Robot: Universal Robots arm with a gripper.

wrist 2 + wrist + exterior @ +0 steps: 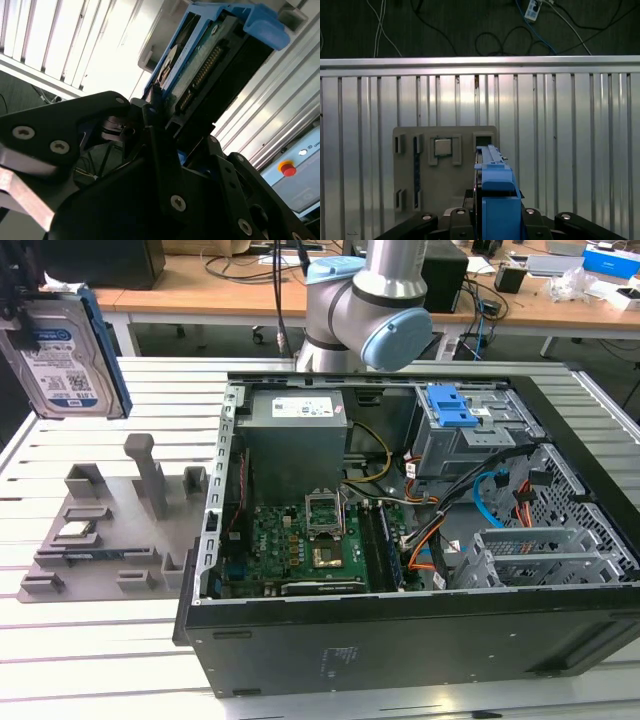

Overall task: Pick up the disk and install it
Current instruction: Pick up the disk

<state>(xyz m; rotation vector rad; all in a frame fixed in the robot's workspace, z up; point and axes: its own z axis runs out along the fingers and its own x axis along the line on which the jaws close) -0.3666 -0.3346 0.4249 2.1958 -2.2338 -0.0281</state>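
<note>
Gripper (492, 216) clamped on disk (491, 170), disk edge-on betw. jaws. Held up, well apart from parts tray (110, 540).

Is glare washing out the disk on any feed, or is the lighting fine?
Second wrist view: the table slats beside the disk are blown out white, but the disk's connector edge is readable. First wrist view: a bright band along the table rail, dark floor beyond it. Exterior view: even light, no glare on the disk.
</note>
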